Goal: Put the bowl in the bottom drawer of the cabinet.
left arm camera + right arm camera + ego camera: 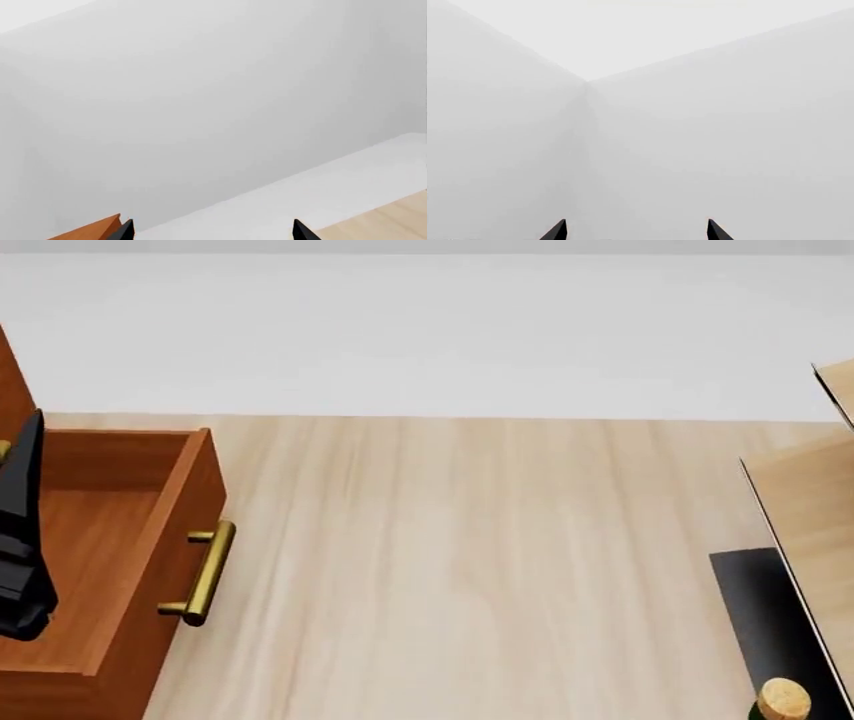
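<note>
While the drawer (100,540) is standing pulled out at the bench's (467,560) left edge, I am looking for the bowl and not finding it in any view, so I cannot say where it is sitting. The drawer's inside is showing bare wood wherever the arm is not covering it, and its brass handle (203,575) is facing across the bench. I judge it has been left open so the bowl can go straight in from above.

My left claw (210,232) is showing only two dark tips with a wide gap between them and nothing in that gap. Its camera is looking at pale wall, with a corner of reddish wood by one tip and light bench wood by the other. In the head view a dark part of the left arm (20,540) is hanging over the open drawer.

My right claw (635,231) is likewise spread wide and carrying nothing, pointing into a blank corner of the walls; it is not appearing in the head view at all.

At the bench's right edge I am seeing a pale rack (807,520) on a black base (767,625), and a cork-topped bottle (783,701) at the near right corner.

Next, I judge, I should be turning the head to find the bowl.
</note>
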You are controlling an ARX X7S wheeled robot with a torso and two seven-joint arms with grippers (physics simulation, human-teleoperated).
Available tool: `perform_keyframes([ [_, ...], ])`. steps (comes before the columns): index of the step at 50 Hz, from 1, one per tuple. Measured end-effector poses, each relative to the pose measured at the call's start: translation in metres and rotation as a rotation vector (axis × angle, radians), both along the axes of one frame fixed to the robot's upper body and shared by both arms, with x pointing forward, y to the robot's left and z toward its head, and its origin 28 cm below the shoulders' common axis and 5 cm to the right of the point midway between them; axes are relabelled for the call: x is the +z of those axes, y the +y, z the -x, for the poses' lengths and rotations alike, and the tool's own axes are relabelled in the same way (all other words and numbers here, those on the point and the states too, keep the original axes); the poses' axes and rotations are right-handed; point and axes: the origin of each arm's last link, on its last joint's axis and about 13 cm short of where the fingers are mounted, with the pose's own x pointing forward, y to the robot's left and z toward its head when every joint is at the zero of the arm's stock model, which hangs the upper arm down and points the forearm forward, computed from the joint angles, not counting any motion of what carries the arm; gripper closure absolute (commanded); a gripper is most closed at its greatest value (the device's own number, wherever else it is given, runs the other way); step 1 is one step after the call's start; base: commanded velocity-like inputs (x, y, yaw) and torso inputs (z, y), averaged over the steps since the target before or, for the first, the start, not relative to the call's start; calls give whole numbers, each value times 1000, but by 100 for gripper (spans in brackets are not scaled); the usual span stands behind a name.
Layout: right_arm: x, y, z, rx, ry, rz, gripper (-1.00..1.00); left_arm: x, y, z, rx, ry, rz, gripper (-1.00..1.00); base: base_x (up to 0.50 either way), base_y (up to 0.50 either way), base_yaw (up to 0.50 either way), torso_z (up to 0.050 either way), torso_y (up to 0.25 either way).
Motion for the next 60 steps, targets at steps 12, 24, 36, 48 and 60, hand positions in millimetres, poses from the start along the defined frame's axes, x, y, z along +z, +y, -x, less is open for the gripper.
perform_keyframes([
  [12, -1, -2, 1, -8, -9, 25, -100, 0, 0, 1, -5, -5, -3, -100, 212, 0, 0, 0, 0],
  [24, -2, -5, 3, -20, -29, 57, -100, 1, 1, 1, -7, -30, -24, -100, 0, 0, 0, 7, -195],
  [36, -1, -3, -2, -23, -40, 71, -100, 2, 0, 1, -11, -37, -37, -100, 0, 0, 0, 10, -250],
  [48, 0, 0, -5, -23, -42, 70, -100, 2, -1, 0, -16, -34, -43, -100, 0, 0, 0, 10, -250],
  [60, -2, -1, -5, -25, -42, 65, -100, 1, -2, 0, -20, -28, -51, -100, 0, 0, 0, 10, -250],
])
